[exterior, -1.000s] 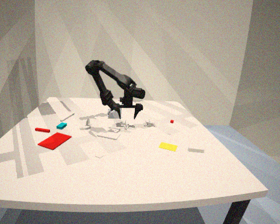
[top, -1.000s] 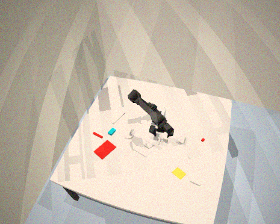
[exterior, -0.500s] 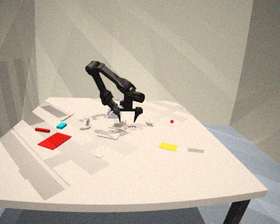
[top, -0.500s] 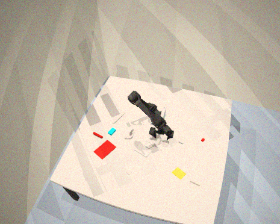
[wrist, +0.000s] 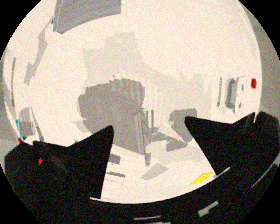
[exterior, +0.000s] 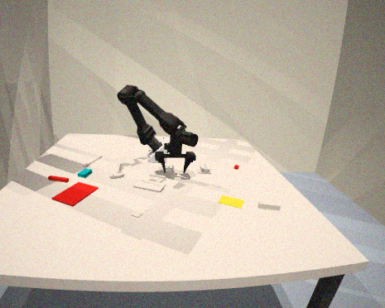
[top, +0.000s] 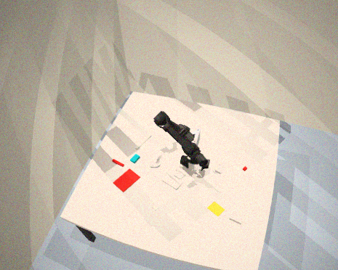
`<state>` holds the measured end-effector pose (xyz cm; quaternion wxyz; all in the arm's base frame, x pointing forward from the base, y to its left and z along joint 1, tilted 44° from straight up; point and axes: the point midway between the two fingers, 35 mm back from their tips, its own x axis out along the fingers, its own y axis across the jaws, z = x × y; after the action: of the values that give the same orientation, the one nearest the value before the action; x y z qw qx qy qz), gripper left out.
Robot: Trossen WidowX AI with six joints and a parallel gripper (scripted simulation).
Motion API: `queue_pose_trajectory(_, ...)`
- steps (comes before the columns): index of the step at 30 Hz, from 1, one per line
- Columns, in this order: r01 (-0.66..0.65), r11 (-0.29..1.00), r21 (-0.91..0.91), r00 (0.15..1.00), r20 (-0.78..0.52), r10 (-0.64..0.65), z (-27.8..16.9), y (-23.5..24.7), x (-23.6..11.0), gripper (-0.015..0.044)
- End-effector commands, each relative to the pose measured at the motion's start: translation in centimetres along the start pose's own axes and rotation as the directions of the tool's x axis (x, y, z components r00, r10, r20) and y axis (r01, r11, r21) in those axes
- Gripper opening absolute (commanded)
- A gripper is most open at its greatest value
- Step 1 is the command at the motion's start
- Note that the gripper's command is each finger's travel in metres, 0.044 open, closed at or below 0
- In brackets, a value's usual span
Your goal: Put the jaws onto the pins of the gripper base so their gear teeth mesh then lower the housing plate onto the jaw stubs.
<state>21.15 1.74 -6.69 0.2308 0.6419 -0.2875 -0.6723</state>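
My gripper [top: 195,168] [exterior: 175,171] [wrist: 151,124] is open, pointing down low over the table. Pale, small parts stand under and between its fingers; glare and shadow hide their outlines, so I cannot tell jaw from base. A pale part with small holes [exterior: 205,169] [wrist: 239,95] stands to the right of the fingers. A thin pale plate [top: 172,183] [exterior: 146,185] lies flat in front of the gripper, with a small pale piece near its back edge. A pale curved piece [top: 155,165] [exterior: 117,175] lies to the left. I cannot tell whether any teeth mesh.
A red plate [top: 126,180] [exterior: 75,194], red bar [top: 118,162] [exterior: 58,179] and teal block [top: 135,158] [exterior: 84,173] lie left. A yellow plate [top: 216,208] [exterior: 231,201] and grey bar [exterior: 269,206] lie front right. A small red cube [top: 245,168] [exterior: 236,167] is right.
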Motion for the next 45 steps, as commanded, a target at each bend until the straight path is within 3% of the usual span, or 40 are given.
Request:
queue_pose_trajectory(1,-0.004,1.0,-0.005,1.0,-0.003,0.004,0.04,0.08,0.41,0.044)
queue_pose_trajectory(24,-0.004,1.0,-0.005,1.0,-0.003,0.004,0.04,0.08,0.44,0.044)
queue_pose_trajectory(35,-0.001,1.0,-0.001,1.0,0.001,0.001,0.09,0.04,0.42,0.0151)
queue_pose_trajectory(45,-0.001,1.0,-0.001,1.0,0.001,0.001,0.09,0.04,0.42,0.0134)
